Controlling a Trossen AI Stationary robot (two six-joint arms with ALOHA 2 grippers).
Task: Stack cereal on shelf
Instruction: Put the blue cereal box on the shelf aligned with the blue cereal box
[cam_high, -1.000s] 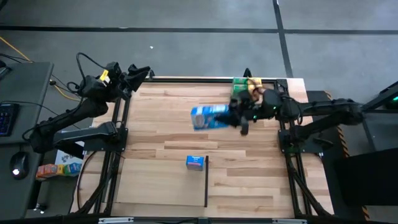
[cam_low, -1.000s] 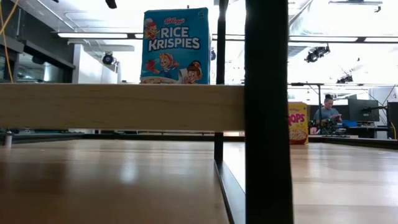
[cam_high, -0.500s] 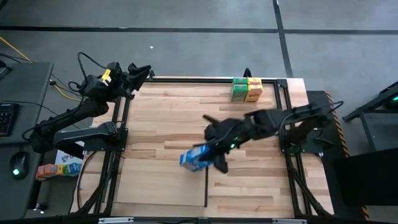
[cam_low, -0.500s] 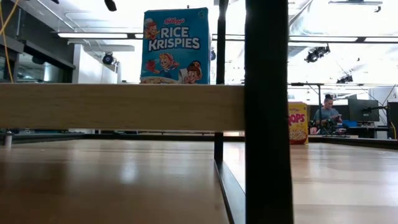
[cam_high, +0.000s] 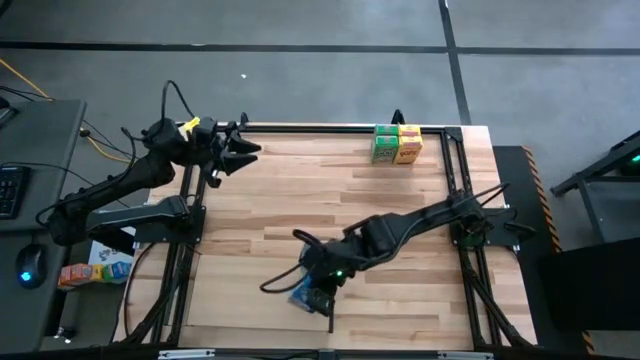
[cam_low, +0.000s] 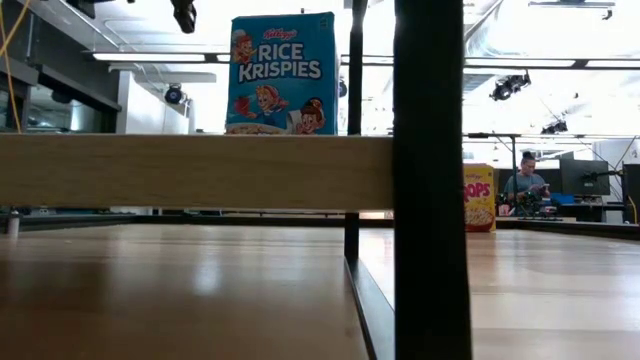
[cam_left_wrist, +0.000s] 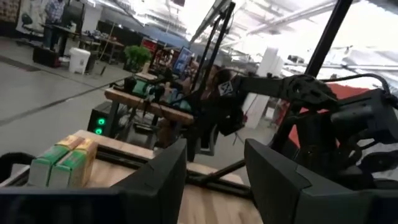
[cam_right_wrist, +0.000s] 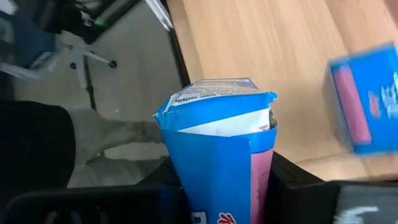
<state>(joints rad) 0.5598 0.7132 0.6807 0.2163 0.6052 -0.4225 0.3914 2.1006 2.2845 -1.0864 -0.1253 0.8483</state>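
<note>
My right gripper (cam_high: 316, 284) is shut on a blue cereal box (cam_right_wrist: 217, 143) over the near middle of the table, beside the shelf's black bar (cam_high: 332, 310). A second blue box (cam_low: 282, 72) stands upright on the shelf's pale plank (cam_low: 150, 170); it also shows in the right wrist view (cam_right_wrist: 367, 102), while my right arm hides it from above. A green box (cam_high: 384, 144) and a yellow box (cam_high: 408, 144) stand side by side at the far right. My left gripper (cam_left_wrist: 214, 155) is open at the far left edge (cam_high: 248, 152), with nothing between its fingers. My right gripper pinches the blue box between its two fingers, one on each of two opposite sides (cam_right_wrist: 186, 186). The box's far end, with its torn flaps (cam_right_wrist: 214, 102), sticks out past the fingers. The fingers slant down toward the table's near left. The box looks lifted clear of the table.
A black metal frame (cam_high: 455, 200) runs along the table's edges, with uprights beside both arm bases. Bare wood (cam_high: 260, 215) lies between the two arms. Beyond the table a person (cam_low: 527, 185) sits at a desk.
My right gripper has swung from the far right, beside the green and yellow boxes, toward the table's near edge and left. It carried the blue box to the shelf and tipped its fingers downward. My left gripper has turned and edged toward the table's middle.
</note>
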